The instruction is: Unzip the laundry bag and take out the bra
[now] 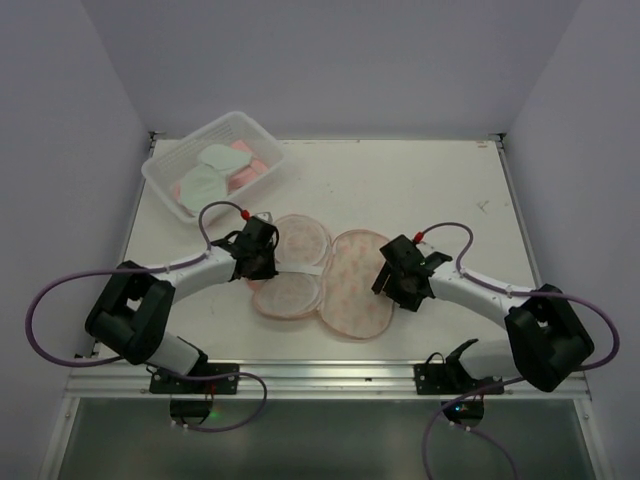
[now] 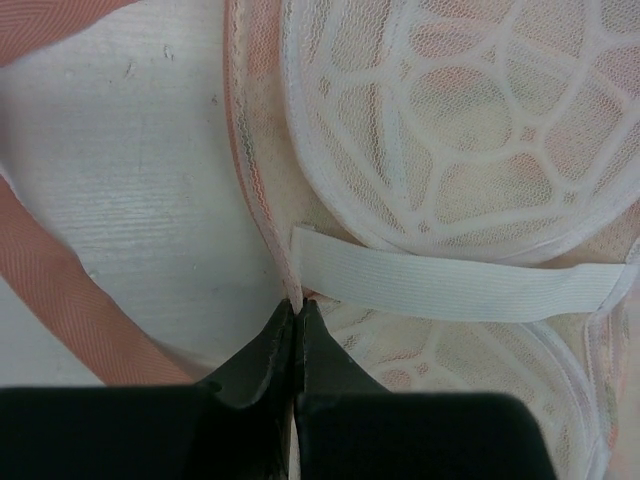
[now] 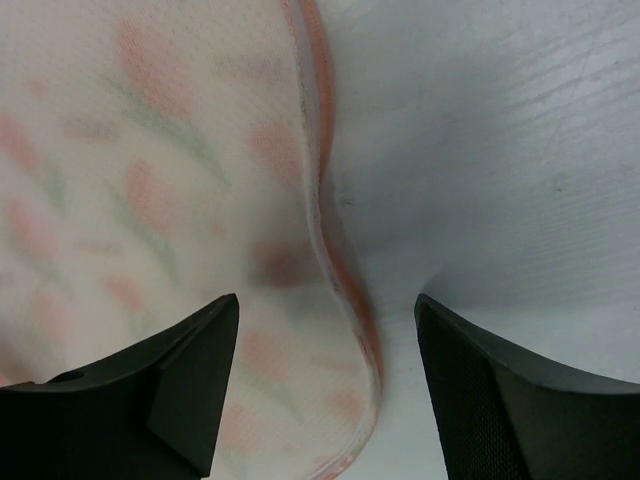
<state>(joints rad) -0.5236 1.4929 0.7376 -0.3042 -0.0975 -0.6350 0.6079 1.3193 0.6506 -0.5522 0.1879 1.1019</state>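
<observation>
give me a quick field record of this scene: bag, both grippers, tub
laundry bag: unzipped, halves spread flat on the table
bag inside: white mesh domes and an elastic strap showing
left gripper: shut, pinching the bag's rim beside the strap
right gripper: open, jaws either side of the patterned half's edge
tub: far left corner, holding pale green and pink items
bra: not made out inside the bag

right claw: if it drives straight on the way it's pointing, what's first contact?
Likely the pink-edged rim of the peach-pink print-patterned fabric laundry bag, which runs between the open right claw's fingers, with the white table beside it. Depth is unclear.
</observation>
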